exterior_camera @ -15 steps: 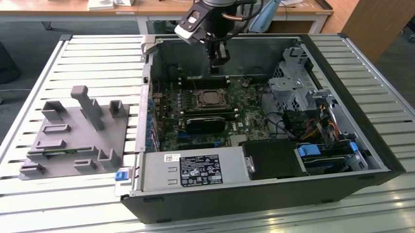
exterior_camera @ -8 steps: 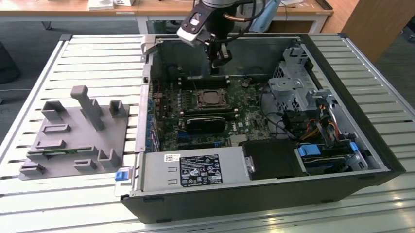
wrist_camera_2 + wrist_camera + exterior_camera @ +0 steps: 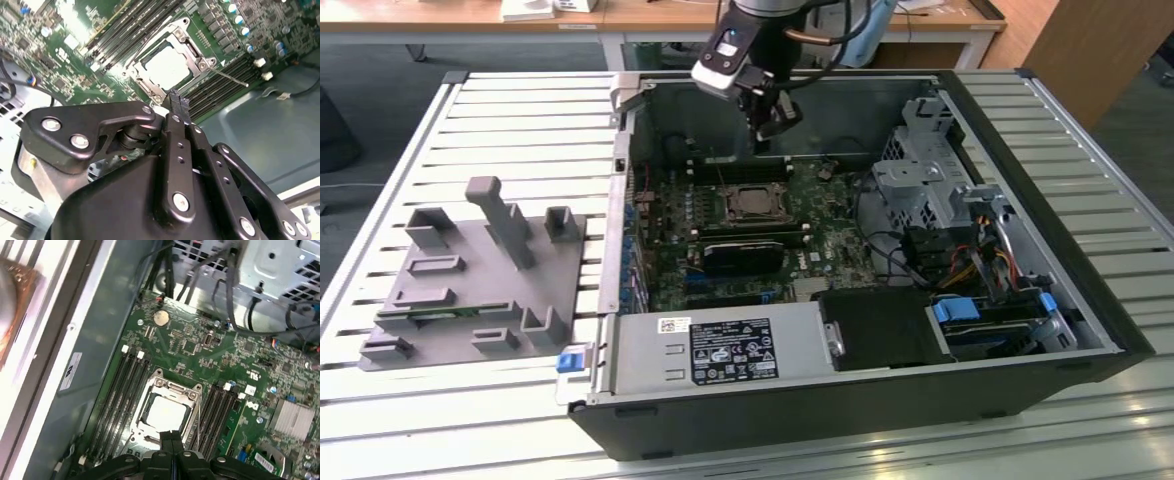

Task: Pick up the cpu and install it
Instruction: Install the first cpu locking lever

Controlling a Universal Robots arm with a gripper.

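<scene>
Slatted benching [image 3: 507, 120] carried the opened case [image 3: 1067, 300]. Its cpu [image 3: 165, 412] was seated in the socket [image 3: 192, 390], the gripper [image 3: 179, 101] clenched empty above; an unlatched frame risked poor contact.

We see our arm [image 3: 767, 15] enter at the top centre of the exterior view, its wrist upright. Our gripper [image 3: 765, 132] hangs just below, pointing downward in the upper middle of that frame. In both wrist views its two dark fingers [image 3: 178, 102] press together with no gap, holding nothing.
</scene>
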